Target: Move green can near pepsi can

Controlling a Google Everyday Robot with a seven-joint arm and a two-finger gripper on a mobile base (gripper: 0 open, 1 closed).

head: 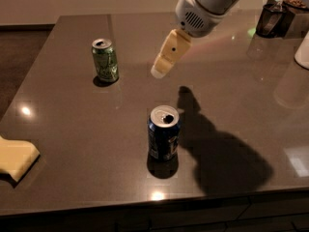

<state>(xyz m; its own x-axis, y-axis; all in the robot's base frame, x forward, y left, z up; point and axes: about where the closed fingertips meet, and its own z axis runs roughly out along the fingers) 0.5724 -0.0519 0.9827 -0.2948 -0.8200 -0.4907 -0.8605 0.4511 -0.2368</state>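
Note:
The green can (105, 60) stands upright on the dark table at the far left. The pepsi can (163, 132), dark blue with its top opened, stands upright nearer the front, in the middle. The two cans are well apart. My gripper (162, 65) hangs from the white arm at the upper right. It is above the table, to the right of the green can and beyond the pepsi can, and touches neither. It holds nothing that I can see.
A yellow sponge (15, 158) lies at the table's (72, 124) front left edge. A dark container (270, 19) stands at the back right, with a white object (302, 50) at the right edge.

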